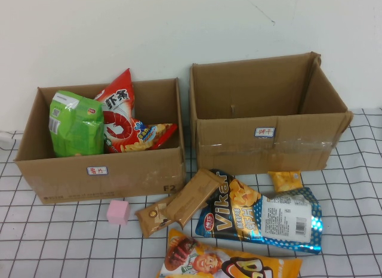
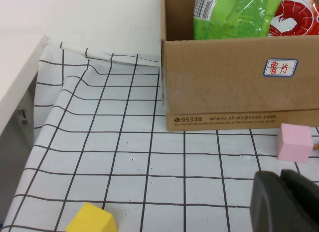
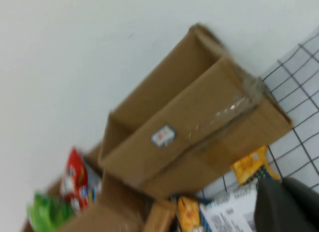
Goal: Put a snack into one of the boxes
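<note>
Two open cardboard boxes stand at the back. The left box holds a green bag and a red shrimp-chip bag. The right box looks empty. In front lie brown snack bars, a blue Vikar bag, a small yellow packet and an orange bag. Neither gripper shows in the high view. My left gripper is shut and empty, well above the cloth near the left box. My right gripper is shut and empty, in front of the Vikar bag.
A pink cube lies in front of the left box; it also shows in the left wrist view. A yellow cube lies on the checked cloth near the table's left edge. A white wall stands behind the boxes.
</note>
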`<action>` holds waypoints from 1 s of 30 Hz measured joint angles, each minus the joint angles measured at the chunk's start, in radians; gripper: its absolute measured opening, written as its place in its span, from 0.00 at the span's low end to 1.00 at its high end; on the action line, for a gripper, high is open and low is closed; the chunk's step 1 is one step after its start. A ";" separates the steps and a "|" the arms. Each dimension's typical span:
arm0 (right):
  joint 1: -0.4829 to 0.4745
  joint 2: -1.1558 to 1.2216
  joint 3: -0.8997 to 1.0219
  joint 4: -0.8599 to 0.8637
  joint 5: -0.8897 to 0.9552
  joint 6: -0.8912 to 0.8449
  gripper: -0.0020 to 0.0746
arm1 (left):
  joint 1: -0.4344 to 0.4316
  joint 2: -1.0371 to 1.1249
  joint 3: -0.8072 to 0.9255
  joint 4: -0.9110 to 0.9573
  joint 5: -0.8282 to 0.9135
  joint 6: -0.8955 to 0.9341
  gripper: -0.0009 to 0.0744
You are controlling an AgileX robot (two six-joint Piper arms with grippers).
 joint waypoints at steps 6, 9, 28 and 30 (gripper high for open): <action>0.000 0.033 -0.205 0.000 0.266 -0.416 0.02 | 0.000 0.000 0.000 0.000 0.000 0.000 0.01; 0.000 0.130 -0.339 -0.005 0.398 -0.681 0.02 | 0.000 0.000 0.000 0.000 0.000 0.000 0.01; 0.145 0.860 -0.862 -0.043 0.866 -1.244 0.02 | 0.000 0.000 0.000 0.000 0.000 -0.002 0.01; 0.204 0.925 -0.913 -0.095 0.876 -1.209 0.02 | 0.000 0.000 0.000 0.000 0.000 -0.002 0.01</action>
